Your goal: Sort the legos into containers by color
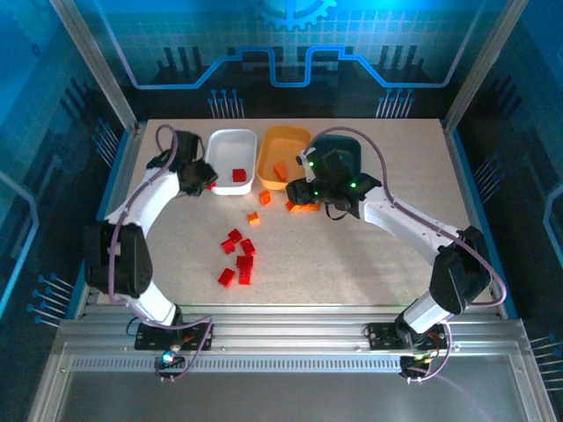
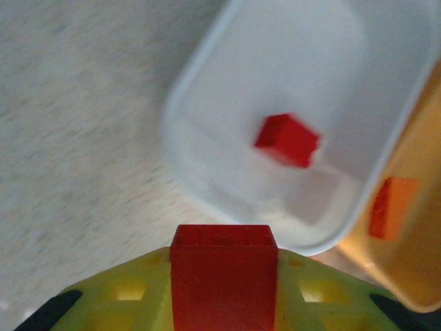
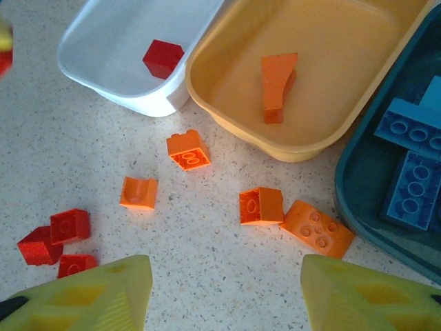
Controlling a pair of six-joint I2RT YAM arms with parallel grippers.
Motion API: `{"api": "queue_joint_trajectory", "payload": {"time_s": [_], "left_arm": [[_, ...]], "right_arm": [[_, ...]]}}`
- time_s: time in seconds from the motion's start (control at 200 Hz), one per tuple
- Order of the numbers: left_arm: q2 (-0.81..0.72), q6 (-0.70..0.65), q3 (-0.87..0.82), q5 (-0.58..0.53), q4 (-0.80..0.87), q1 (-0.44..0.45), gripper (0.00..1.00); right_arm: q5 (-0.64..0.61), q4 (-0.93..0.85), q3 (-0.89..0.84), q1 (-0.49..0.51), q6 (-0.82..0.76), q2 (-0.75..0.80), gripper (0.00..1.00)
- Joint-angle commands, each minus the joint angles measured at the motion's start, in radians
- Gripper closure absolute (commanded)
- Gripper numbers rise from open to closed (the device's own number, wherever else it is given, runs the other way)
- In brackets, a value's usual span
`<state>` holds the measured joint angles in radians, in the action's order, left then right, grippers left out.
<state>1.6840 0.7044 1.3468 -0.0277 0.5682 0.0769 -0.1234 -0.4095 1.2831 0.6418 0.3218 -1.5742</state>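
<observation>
My left gripper (image 1: 204, 180) (image 2: 224, 261) is shut on a red lego (image 2: 224, 283), just left of the white container (image 1: 230, 158) (image 2: 207, 200), which holds one red lego (image 2: 287, 140). My right gripper (image 1: 308, 200) (image 3: 224, 289) hangs open over two orange legos (image 3: 260, 205) (image 3: 318, 228) on the table, with nothing between its fingers. Further left lie another two orange legos (image 3: 188, 149) (image 3: 138, 192). The orange container (image 1: 283, 151) (image 3: 227, 103) holds one orange lego (image 3: 277, 86). The dark teal container (image 3: 350, 200), partly hidden by the right arm in the top view, holds blue legos (image 3: 413, 186).
Several red legos (image 1: 237, 257) (image 3: 69, 225) lie loose mid-table, nearer the arm bases. The three containers stand side by side at the back. Metal frame posts rise along the table's edges.
</observation>
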Motion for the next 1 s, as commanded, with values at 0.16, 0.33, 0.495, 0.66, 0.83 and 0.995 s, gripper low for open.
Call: {"api": "queue_joint_trajectory", "payload": {"time_s": [0.16,0.33,0.495,0.66,0.83,0.995], "left_arm": [[0.342,-0.087,0.350,0.052,0.126,0.050,0.67],[0.450,-0.097,0.451,0.044,0.155,0.055,0.63],[0.470,-0.110,0.494,0.052,0.169,0.063,0.41],[0.401,-0.127,0.486,0.085,0.165,0.076,0.28],[0.167,-0.135,0.314,0.135,0.079,0.094,0.15],[-0.153,-0.109,-0.093,0.153,-0.086,0.096,0.01]], "right_arm": [[-0.022,-0.006,0.002,-0.020,0.002,-0.068,0.40],[-0.012,-0.008,0.009,-0.021,-0.004,-0.097,0.41],[-0.003,-0.012,0.020,-0.011,0.000,-0.134,0.40],[-0.007,-0.024,0.046,0.009,0.011,-0.181,0.40],[-0.022,-0.035,0.091,0.073,0.025,-0.241,0.39],[-0.015,-0.011,0.150,0.115,0.079,-0.326,0.36]]}}
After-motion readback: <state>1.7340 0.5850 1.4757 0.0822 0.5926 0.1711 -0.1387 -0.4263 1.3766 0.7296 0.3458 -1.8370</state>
